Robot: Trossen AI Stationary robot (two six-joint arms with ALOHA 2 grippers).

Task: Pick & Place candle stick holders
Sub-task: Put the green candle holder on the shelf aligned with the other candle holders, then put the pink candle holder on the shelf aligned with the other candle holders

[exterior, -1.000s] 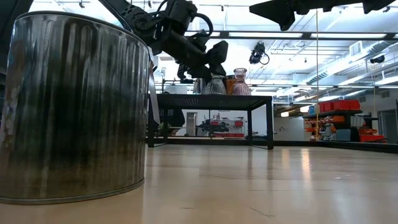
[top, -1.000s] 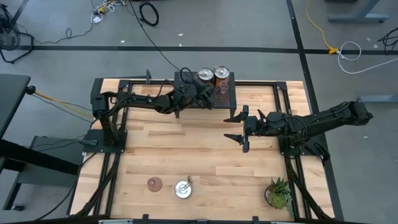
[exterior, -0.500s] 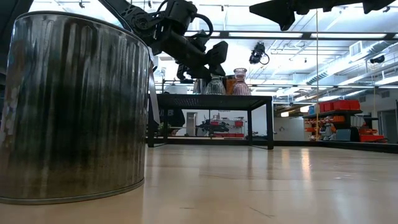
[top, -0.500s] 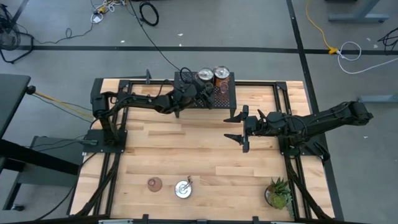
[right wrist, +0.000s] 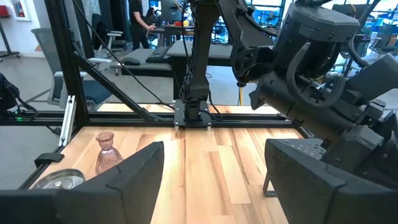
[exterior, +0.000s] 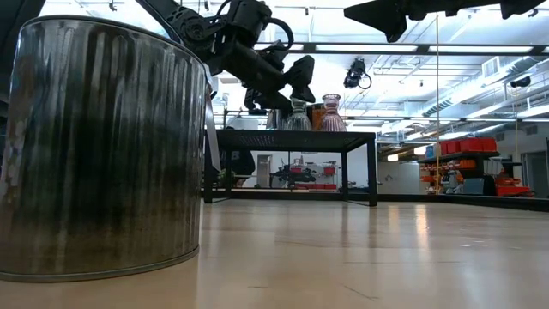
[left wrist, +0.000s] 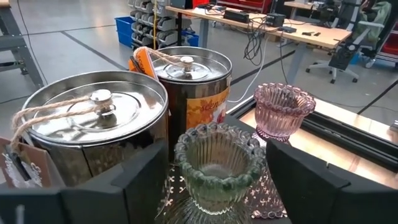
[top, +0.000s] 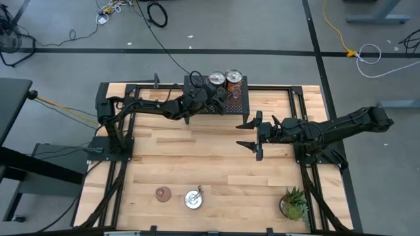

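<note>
Left pincer point(left wrist: 214, 180), at the table's point(top: 216, 160) 12 o'clock over the rack point(top: 233, 101), straddles the olive-green holder point(left wrist: 217, 165), fingers apart, seemingly to set it beside the silver-topped holders point(left wrist: 93, 134). Right pincer point(top: 252, 134) waits open at 3 o'clock.

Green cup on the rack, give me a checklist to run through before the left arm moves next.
1. Green cup upright on the rack: ok.
2. Left gripper jaws open either side of it: ok.
3. Silver tin, copper tin and pink cup stand close to it but apart: ok.
4. Cup's foot flat on the mesh: cannot tell, hidden.
5. Right gripper open over mid-table, away from the rack: ok.
6. All holders on the rack: not ok; a brown cup and a silver holder sit at the table's front.
</note>
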